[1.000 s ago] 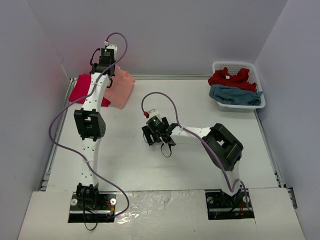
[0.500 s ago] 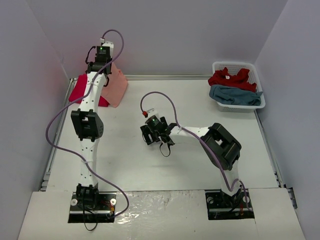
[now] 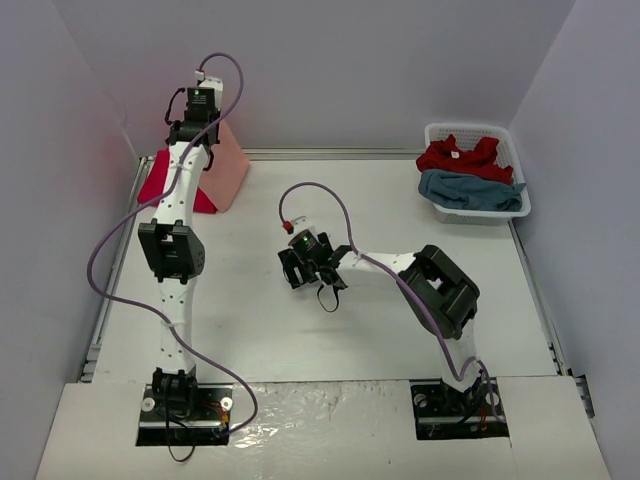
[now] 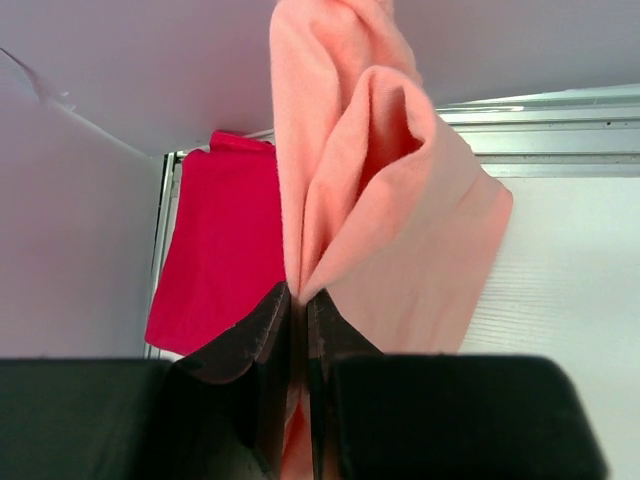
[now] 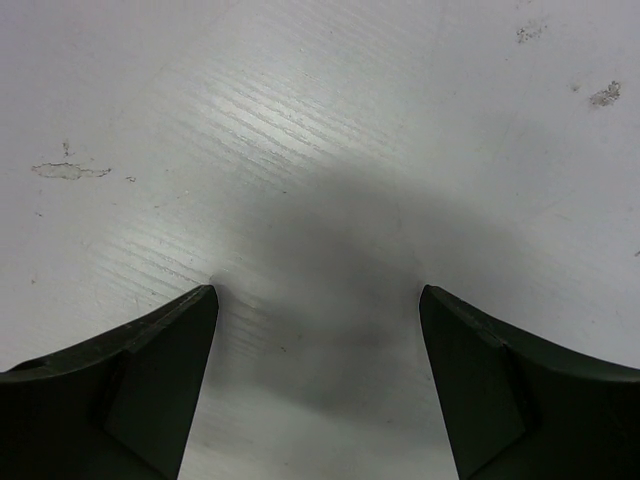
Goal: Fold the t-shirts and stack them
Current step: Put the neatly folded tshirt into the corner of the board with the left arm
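My left gripper (image 3: 204, 138) (image 4: 298, 294) is shut on a fold of the salmon-orange t-shirt (image 3: 229, 166) (image 4: 400, 230), which hangs from it at the far left of the table. Just beyond and left of it, a folded crimson t-shirt (image 3: 158, 187) (image 4: 220, 240) lies flat in the back-left corner. The hanging cloth partly covers its right side. My right gripper (image 3: 298, 276) (image 5: 318, 295) is open, low over bare table near the middle, with nothing between its fingers. A red t-shirt (image 3: 460, 157) and a teal-blue one (image 3: 470, 190) lie crumpled in the basket.
The white slotted basket (image 3: 478, 129) stands at the back right. A metal rail (image 3: 330, 153) runs along the table's far edge, with the walls close behind and at both sides. A purple cable (image 3: 320, 190) loops above the right arm.
My left arm has swung left and back, carrying the salmon-orange t-shirt closer over the crimson one. The right gripper has drifted slightly left, still open.
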You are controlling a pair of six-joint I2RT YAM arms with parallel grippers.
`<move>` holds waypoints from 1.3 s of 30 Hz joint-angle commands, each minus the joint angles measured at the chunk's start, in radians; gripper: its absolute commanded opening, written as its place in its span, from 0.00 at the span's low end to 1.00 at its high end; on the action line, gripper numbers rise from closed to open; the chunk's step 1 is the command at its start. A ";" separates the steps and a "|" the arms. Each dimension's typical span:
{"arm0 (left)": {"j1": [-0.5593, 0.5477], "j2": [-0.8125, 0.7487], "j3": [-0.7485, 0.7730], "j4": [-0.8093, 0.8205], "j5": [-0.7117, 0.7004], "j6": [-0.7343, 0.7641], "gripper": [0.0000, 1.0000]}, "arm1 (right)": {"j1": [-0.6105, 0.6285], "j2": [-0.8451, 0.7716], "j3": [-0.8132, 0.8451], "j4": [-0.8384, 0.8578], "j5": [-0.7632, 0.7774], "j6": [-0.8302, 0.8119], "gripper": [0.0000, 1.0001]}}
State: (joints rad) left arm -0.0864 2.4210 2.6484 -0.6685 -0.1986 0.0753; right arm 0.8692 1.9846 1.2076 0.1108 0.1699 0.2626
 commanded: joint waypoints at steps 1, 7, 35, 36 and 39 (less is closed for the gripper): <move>0.011 -0.132 0.064 0.032 -0.004 0.003 0.02 | 0.001 0.126 -0.069 -0.250 -0.006 -0.036 0.79; 0.020 -0.134 0.061 0.037 -0.002 0.001 0.02 | 0.004 0.132 -0.066 -0.253 -0.006 -0.036 0.79; 0.082 -0.105 0.061 0.033 0.019 0.007 0.02 | 0.013 0.186 -0.048 -0.263 -0.055 -0.049 0.79; 0.082 -0.103 0.062 0.033 0.022 0.007 0.02 | 0.013 0.187 -0.048 -0.263 -0.058 -0.049 0.79; 0.080 -0.096 0.062 0.033 0.028 0.006 0.02 | 0.013 0.192 -0.046 -0.263 -0.061 -0.049 0.79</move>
State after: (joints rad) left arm -0.0174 2.3974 2.6503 -0.6701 -0.1661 0.0753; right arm 0.8711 2.0327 1.2491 0.1410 0.1425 0.2558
